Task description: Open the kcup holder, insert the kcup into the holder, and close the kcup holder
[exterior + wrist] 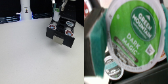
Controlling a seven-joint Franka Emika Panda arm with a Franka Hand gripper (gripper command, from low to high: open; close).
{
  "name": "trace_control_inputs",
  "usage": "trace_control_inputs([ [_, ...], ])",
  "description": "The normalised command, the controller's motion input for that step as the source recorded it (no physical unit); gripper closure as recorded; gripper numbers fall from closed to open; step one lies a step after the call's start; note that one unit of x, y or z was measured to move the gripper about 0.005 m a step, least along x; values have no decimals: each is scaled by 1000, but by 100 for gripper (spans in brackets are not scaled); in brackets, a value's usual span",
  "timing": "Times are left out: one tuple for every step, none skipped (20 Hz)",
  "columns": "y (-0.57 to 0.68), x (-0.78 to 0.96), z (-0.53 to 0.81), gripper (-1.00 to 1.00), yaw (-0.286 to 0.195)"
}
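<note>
Hovering over the kcup holder (60, 34), jaws grip the kcup (138, 31).

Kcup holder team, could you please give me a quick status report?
End effector shut on the kcup, directly over the kcup holder. Holder's drawer state unclear. Another pod visible below. Nothing seen blocking.

Exterior view: elevated, distant, facing table (30, 60) and kcup holder (61, 35). Wrist view: extreme close-up of kcup (138, 29). Shared: holder area.
</note>
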Motion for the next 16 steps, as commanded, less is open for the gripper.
trace_control_inputs([
  [363, 446, 103, 100, -7],
  [354, 443, 74, 100, -17],
  [317, 377, 43, 100, -21],
  [166, 146, 11, 100, -1],
  [420, 465, 10, 100, 36],
  [449, 396, -3, 100, 39],
  [438, 418, -8, 100, 38],
  [473, 341, 5, 100, 34],
  [333, 131, -6, 100, 23],
  [306, 105, -8, 100, 17],
  [469, 229, 33, 100, 25],
  [306, 100, -6, 100, 14],
  [229, 52, -38, 100, 17],
  [289, 80, -89, 100, 47],
  [63, 66, 0, 100, 0],
  [251, 194, 209, 100, -20],
])
